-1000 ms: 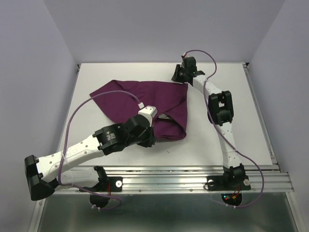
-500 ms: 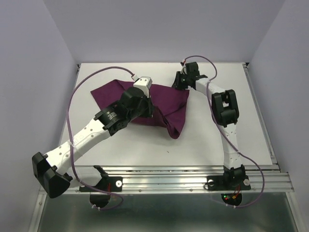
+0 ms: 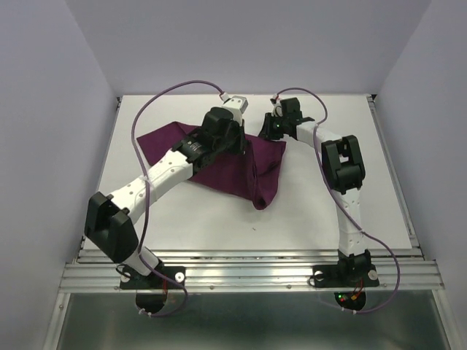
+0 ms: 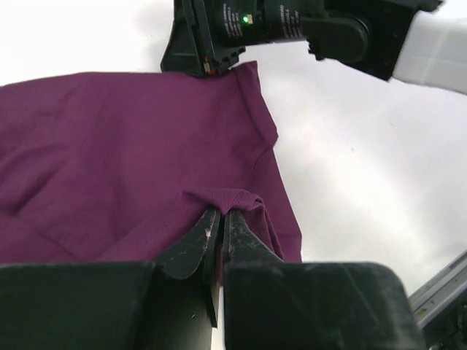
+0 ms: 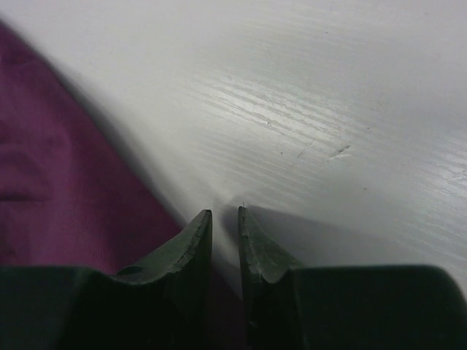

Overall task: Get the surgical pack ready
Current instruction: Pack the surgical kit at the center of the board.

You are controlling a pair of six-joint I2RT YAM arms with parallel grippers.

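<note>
The deep-purple cloth wrap [image 3: 219, 164] of the surgical pack lies bunched on the white table, with a flap hanging toward the front at the right [image 3: 264, 191]. My left gripper [image 4: 221, 213] is shut on a raised fold of the cloth [image 4: 233, 195] near its far right part. My right gripper [image 5: 225, 213] rests at the cloth's far right corner [image 4: 244, 73]. Its jaws stand a narrow gap apart with bare table showing between the tips. The cloth edge [image 5: 80, 197] runs under its left finger. In the top view the right gripper [image 3: 268, 131] sits just right of the left wrist.
The white table [image 3: 182, 219] is walled at the back and on both sides. A metal rail [image 3: 255, 266] runs along the near edge by the arm bases. Purple cables [image 3: 164, 98] loop above both arms. The two wrists are close together at the back.
My left arm has swung from the table's middle to the back, drawing the cloth fold along with it. The cloth now lies more gathered. The right gripper has stayed at the corner.
</note>
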